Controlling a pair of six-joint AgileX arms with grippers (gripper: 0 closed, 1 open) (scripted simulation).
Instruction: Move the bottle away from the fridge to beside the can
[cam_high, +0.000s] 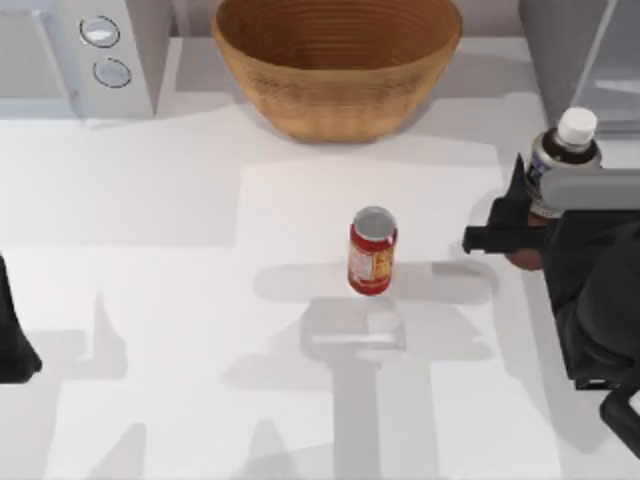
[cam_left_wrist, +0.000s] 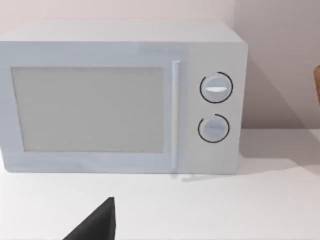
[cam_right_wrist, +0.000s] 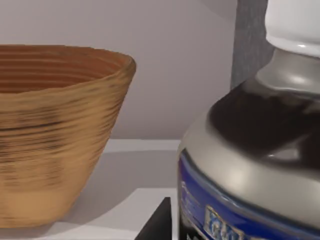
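Bottle (cam_right_wrist: 250, 165) sits closest to the lens in the right wrist view: glossy dark liquid, white screw cap, blue label. Top view puts it at the counter's (cam_high: 200, 300) right side, just in front of the grey fridge (cam_high: 580, 50), with the right gripper (cam_high: 520, 215) around its body; whether the fingers are clamped yet, cannot tell. Step in hand looks like the grasp. Next move calls for a firm hold, slight lift, then travel left to set it down beside the can (cam_high: 372, 250), which stands well apart mid-counter: small red cylinder, silver top. Left gripper (cam_high: 15, 340) parked at left edge, state unclear. Woven bowl (cam_high: 335, 60) and white microwave (cam_left_wrist: 120, 95) behind.
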